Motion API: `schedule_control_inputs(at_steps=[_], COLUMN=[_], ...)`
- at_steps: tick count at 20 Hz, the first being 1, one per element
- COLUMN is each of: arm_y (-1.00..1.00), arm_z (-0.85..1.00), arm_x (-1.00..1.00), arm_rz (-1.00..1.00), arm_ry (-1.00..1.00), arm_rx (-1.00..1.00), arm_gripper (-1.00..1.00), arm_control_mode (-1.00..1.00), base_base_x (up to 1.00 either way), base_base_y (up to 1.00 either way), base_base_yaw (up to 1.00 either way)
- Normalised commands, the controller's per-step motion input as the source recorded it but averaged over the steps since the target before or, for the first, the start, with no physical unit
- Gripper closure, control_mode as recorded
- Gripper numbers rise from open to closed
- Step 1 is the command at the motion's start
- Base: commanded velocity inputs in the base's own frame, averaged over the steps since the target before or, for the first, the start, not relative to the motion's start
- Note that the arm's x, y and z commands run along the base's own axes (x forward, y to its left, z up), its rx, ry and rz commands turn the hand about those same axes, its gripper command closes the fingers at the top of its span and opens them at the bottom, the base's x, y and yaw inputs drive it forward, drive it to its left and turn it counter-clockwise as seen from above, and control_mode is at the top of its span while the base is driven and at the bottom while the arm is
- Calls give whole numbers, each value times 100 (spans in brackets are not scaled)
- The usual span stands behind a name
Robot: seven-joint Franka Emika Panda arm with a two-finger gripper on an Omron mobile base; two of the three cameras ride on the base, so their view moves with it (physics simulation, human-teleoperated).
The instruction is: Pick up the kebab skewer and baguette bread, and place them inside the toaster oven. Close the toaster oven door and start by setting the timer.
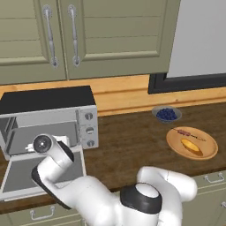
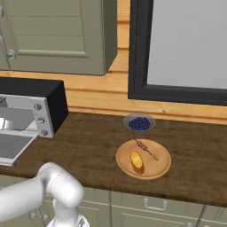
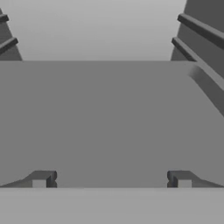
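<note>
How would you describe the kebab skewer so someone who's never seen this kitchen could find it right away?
Start at the dark wooden counter, to the right of the silver toaster oven. A round wooden plate sits in front of a small bowl of blueberries. The kebab skewer is the thin stick with small reddish-brown chunks lying on that plate, beside the plumper yellow-orange baguette bread.

We see even, soft rendered light with no strong glare and only faint shadows under the toaster oven [image 1: 48, 119] and the wooden plate [image 1: 207, 152]. Both base views look coarse and slightly blurred, so the kebab skewer [image 2: 145, 148] reads as a thin smudge. The hand view is dim, flat grey, with low contrast and soft gradients across the oven's interior.
</note>
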Motion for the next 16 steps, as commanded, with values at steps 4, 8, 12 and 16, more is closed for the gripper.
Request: schedule_control_inputs(at_steps=[4, 8, 12, 16], arm_y=[0, 0, 1, -3], arm_z=[-13, 7, 65, 97], arm_x=[-66, -26, -6, 0], arm_rz=[-1, -5, -19, -17], arm_ry=[3, 1, -1, 3], arm_rx=[0, 0, -6, -1], arm_gripper=[-100, -100, -100, -100], arm_control_mode=[-100, -100, -100, -100], base_base_x=[0, 0, 0, 0], base_base_y=[0, 0, 0, 0], base_base_yaw=[0, 0, 0, 0])
